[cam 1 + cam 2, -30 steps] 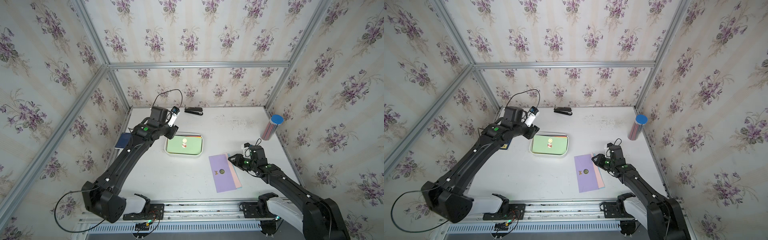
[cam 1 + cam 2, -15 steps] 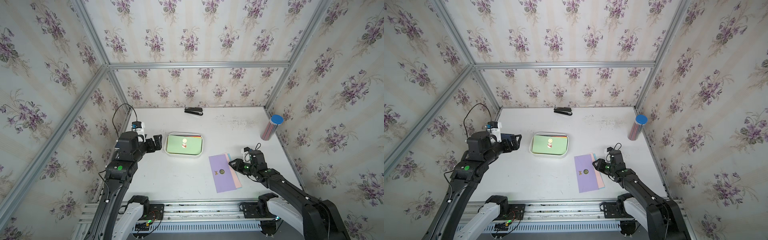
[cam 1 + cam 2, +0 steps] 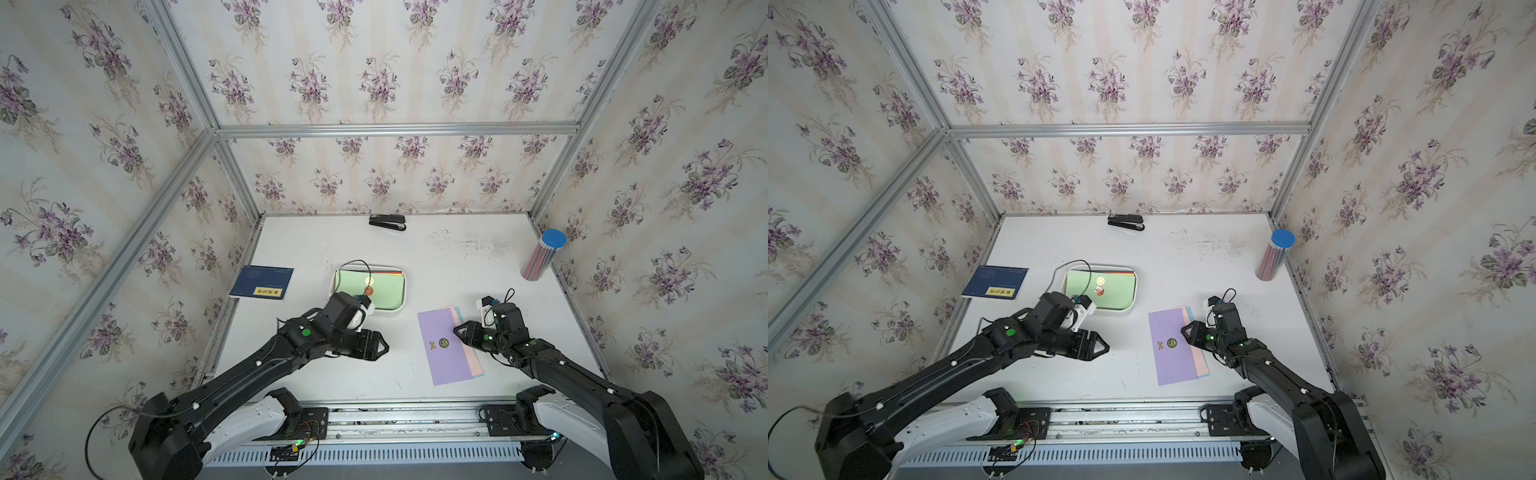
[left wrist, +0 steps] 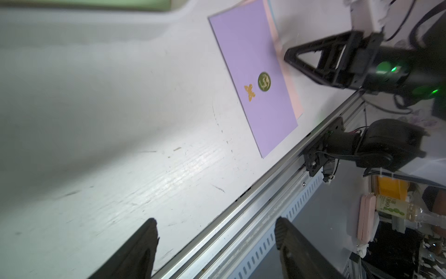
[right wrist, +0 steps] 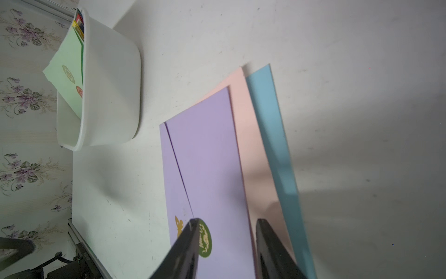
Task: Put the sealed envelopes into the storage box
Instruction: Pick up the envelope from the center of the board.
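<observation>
Floral-papered walls and aluminium framing enclose a white tabletop (image 3: 457,257), scuffed toward the upper right. The storage box (image 3: 404,291) sits near centre frame in both top views, slightly left of middle. A pale green envelope (image 3: 382,286) lies uppermost inside it, with two round seals showing. Red, yellow and dark edges (image 3: 390,273) of further envelopes show beneath it along the box's upper side.

Three envelopes lie outside the box, stacked and fanned, lower right of centre. A lilac envelope (image 3: 451,365) is on top, bearing a round green seal (image 3: 444,343) and a gold butterfly mark. A pink envelope (image 5: 243,120) lies under it, showing along its right edge. A light blue envelope (image 5: 268,120) shows as a narrow strip beyond the pink.

The right arm (image 3: 552,365) reaches in from the lower right corner. Its jaws stand partly apart over the right edge of the stack, about mid-length of the lilac envelope. In the right wrist view one jaw's tip sits over the green seal and the other over the pink envelope. Nothing is clamped between them. Contact with the paper cannot be determined.

The left arm (image 3: 257,363) reaches in from the lower left. Its jaws stand apart and empty below the box's lower edge. They point right toward the lilac envelope, with bare tabletop between.

Also noted:
- a black stapler (image 3: 387,221) at upper centre
- a dark blue book (image 3: 262,282) left of the box
- a blue-lidded pencil tube (image 3: 542,255) at the right edge
</observation>
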